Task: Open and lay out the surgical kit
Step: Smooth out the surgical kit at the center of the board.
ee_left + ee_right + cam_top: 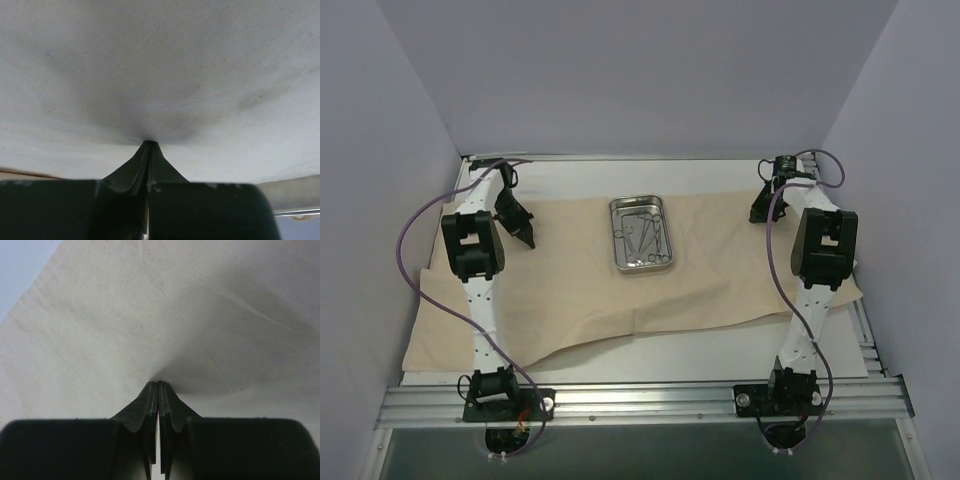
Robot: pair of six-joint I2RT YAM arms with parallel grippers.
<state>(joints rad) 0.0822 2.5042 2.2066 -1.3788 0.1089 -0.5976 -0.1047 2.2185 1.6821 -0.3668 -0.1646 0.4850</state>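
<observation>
Cloth wrap (720, 270), beige and softly creased, lies spread wide across the white table (720, 350). Its near edge runs wavy, dipping lowest at the seven o'clock corner.

At about nine o'clock from the tray, the left gripper (530, 238) is down on the fabric. In its wrist view the fingers (135, 172) are pressed together and the weave puckers into their tips, so a small fold is pinched.

The small shiny steel tray (613, 235) stands on the wrap toward twelve o'clock of the cloth's middle. In it lie thin silver ring-handled instruments (645, 235), bunched together and too small to count.

At two o'clock from the tray, by the far right edge of the wrap, the right gripper (760, 212) is likewise clamped on a pinch of cloth, which draws into its closed tips (150, 400).
</observation>
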